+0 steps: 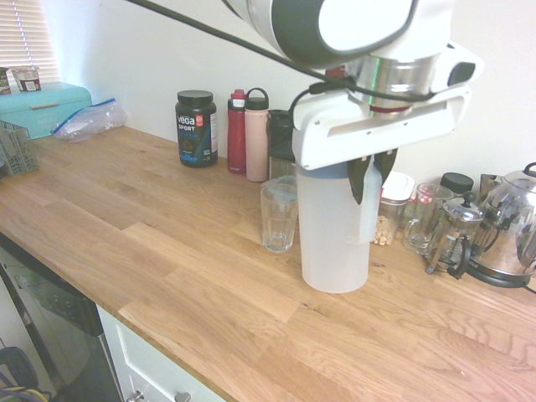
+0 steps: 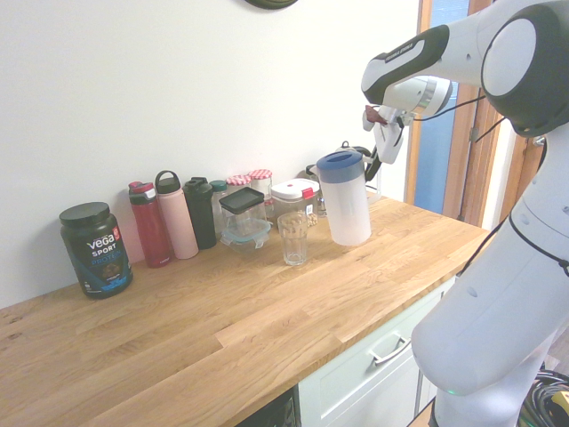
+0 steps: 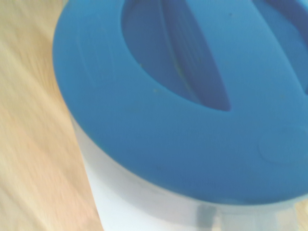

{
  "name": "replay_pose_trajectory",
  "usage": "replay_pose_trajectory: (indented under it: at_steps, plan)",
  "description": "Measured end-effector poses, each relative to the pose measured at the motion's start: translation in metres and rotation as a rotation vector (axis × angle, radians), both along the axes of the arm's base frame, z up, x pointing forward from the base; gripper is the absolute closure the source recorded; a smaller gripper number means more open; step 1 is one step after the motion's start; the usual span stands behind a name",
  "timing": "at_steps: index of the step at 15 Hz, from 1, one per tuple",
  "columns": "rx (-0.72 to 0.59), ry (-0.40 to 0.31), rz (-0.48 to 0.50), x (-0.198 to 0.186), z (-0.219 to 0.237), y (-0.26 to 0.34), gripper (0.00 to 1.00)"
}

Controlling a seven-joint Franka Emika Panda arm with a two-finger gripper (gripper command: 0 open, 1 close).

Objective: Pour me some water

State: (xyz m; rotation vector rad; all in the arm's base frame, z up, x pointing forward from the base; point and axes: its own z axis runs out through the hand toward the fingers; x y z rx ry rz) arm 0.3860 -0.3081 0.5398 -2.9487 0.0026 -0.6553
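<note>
While pitcher [image 2: 345, 200] stands upright beside glass [image 2: 292, 237], hand [image 2: 388, 135] holds on from above, fingers closed on pitcher.

The pitcher [image 2: 344, 197] stands on the counter [image 2: 267, 329] beside a glass [image 2: 292, 237]. The shut gripper [image 2: 384, 149] holds the pitcher.

You have the pitcher [image 2: 345, 197] standing on the worktop [image 2: 267, 311]. At its nine o'clock, just beside it, stands the glass [image 2: 292, 237]. The bottles [image 2: 169, 218] line the wall further toward nine. The end effector [image 2: 388, 149] hangs at the pitcher's two o'clock, gripping it.
</note>
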Motion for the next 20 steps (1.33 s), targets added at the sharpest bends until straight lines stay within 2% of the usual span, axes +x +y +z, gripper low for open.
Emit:
replay_pose_trajectory:
  at_steps: [2, 5, 9, 12, 15, 17, 20]
  plan:
    - [0.087, -0.045, 0.011, -0.003, -0.015, 0.000, 1.00]
    - [0.105, -0.013, -0.078, -0.016, -0.026, 0.002, 1.00]
    - [0.068, 0.033, -0.323, -0.056, -0.025, 0.053, 1.00]
    - [0.074, 0.031, -0.510, -0.079, -0.015, 0.105, 1.00]
    - [0.094, 0.045, -0.650, -0.098, -0.017, 0.158, 1.00]
    - [0.106, 0.061, -0.685, -0.105, -0.017, 0.203, 1.00]
    - [0.105, 0.029, -0.695, -0.106, -0.009, 0.278, 1.00]
